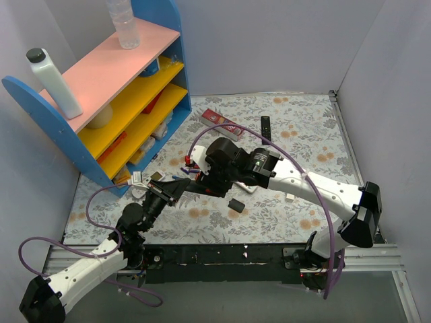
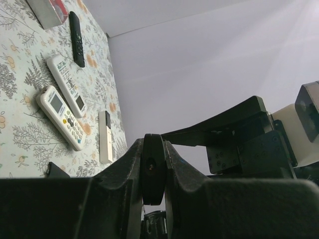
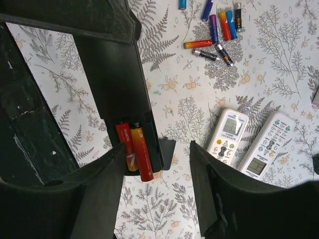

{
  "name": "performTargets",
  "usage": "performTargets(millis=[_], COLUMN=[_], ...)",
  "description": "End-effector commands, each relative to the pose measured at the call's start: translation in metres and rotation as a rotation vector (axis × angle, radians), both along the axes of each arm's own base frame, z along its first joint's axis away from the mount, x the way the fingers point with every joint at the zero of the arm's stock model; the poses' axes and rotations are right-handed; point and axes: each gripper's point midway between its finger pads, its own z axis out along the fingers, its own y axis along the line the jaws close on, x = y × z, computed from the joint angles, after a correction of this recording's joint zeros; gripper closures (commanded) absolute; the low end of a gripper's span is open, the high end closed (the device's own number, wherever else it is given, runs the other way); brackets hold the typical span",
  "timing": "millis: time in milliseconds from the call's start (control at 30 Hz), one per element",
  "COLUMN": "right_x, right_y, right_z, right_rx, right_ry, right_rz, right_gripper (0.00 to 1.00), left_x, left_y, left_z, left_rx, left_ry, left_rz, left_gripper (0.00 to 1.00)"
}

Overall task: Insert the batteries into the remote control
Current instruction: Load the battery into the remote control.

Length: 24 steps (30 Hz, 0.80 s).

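My left gripper (image 2: 153,172) is shut on a black remote control (image 2: 153,159), seen end-on between its fingers and held above the table (image 1: 202,190). In the right wrist view the remote (image 3: 117,74) shows its open bay with two red-orange batteries (image 3: 133,149) inside, side by side; the right one sticks out past the bay's end. My right gripper (image 3: 157,147) hangs open over that end, its left finger beside the batteries and nothing in its jaws. Several loose batteries (image 3: 214,30) lie on the cloth. A small black cover (image 3: 168,149) lies under the remote.
Two wide white remotes (image 3: 227,134) (image 3: 266,147) lie to the right, with a slim white remote (image 2: 104,137) and another black remote (image 2: 76,32) further off. A red box (image 1: 221,122) lies at the back. A blue shelf unit (image 1: 114,101) stands at the left.
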Motion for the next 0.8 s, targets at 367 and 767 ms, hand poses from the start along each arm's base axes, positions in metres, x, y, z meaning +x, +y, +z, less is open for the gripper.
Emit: performTargets(millis=[367,767], right_x=[-0.008,-0.002], right_y=[-0.009,-0.037], right_z=[0.062,0.057], right_rx=[0.449,0.604], right_ry=[-0.01,0.114], right_rz=[-0.106,-0.238], right_gripper=[0.4,0.69], left_x=[-0.011,-0.013], left_y=[0.001,-0.002], left_z=[-0.052,-0.047], left_rx=[-0.009,-0.032], left_ry=[0.091,0.09], left_rz=[-0.04,-0.057], left_gripper=[1.0,1.0])
